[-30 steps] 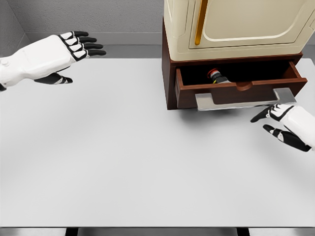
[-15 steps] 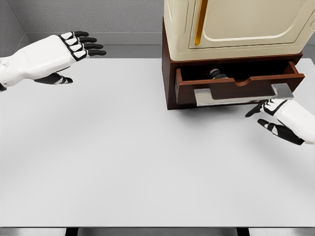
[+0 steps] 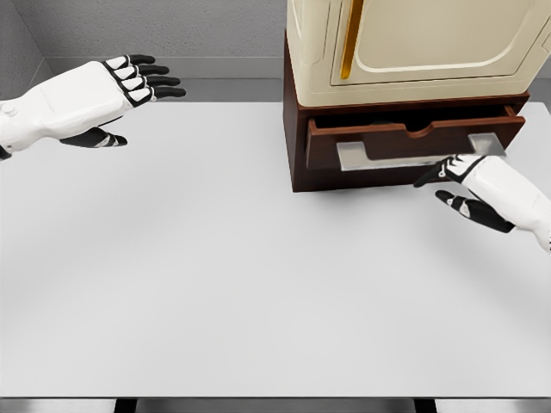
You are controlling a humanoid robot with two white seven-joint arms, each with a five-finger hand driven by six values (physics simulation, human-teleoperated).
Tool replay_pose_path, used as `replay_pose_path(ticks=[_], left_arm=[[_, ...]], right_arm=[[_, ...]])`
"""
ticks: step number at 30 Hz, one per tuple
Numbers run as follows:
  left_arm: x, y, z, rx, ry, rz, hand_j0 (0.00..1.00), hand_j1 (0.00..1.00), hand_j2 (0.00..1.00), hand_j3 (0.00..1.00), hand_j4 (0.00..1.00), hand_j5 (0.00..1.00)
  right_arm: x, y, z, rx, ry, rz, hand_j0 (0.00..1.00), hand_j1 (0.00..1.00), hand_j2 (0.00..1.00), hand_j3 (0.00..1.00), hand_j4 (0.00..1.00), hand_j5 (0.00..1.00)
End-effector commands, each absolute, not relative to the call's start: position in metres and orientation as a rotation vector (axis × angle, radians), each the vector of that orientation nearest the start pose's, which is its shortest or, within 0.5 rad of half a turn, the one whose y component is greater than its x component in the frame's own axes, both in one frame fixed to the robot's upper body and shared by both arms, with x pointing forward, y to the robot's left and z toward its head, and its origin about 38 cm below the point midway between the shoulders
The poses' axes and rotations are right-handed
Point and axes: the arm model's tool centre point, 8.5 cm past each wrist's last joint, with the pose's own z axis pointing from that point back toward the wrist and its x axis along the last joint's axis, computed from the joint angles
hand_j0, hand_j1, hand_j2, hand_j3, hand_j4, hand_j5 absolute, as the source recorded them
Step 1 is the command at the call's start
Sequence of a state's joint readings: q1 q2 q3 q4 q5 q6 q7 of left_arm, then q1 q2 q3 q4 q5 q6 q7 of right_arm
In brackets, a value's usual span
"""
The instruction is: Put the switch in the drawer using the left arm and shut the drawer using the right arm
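Drawer (image 3: pixel 413 138) is nearly shut now, pushed in since 1 second ago by the right hand (image 3: pixel 469 185), fingers spread against its metal handle (image 3: pixel 413 155). Switch is hidden inside. Left hand (image 3: pixel 95 99) hovers open, holding nothing.

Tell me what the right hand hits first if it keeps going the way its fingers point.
The right hand points up and left toward the drawer. It would most likely meet the metal handle on the drawer's front first; its fingertips already look to be at the handle, though depth is unclear.
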State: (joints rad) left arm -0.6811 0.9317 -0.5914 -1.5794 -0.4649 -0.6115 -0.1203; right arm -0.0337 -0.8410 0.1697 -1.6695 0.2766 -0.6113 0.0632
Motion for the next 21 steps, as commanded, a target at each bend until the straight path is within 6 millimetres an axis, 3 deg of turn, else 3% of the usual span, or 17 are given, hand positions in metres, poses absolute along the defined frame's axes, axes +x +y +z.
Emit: replay_pose_path(ticks=[1, 9, 21], left_arm=[[0.422, 0.303, 0.299, -0.889, 2.3, 2.46, 1.0, 1.0, 1.0, 1.0, 1.0, 1.0], [0.422, 0.303, 0.299, -0.891, 2.296, 2.461, 1.0, 1.0, 1.0, 1.0, 1.0, 1.0], [0.423, 0.303, 0.299, -0.896, 2.291, 2.462, 1.0, 1.0, 1.0, 1.0, 1.0, 1.0]], right_arm=[[0.34, -0.345, 0.188, -0.406, -1.872, 1.458, 0.57, 0.57, 0.57, 0.57, 0.57, 0.57], [0.346, -0.331, 0.185, -0.374, -1.888, 1.467, 0.57, 0.57, 0.57, 0.57, 0.57, 0.57], [0.356, -0.332, 0.189, -0.395, -1.894, 1.457, 0.56, 0.56, 0.56, 0.56, 0.56, 0.56]])
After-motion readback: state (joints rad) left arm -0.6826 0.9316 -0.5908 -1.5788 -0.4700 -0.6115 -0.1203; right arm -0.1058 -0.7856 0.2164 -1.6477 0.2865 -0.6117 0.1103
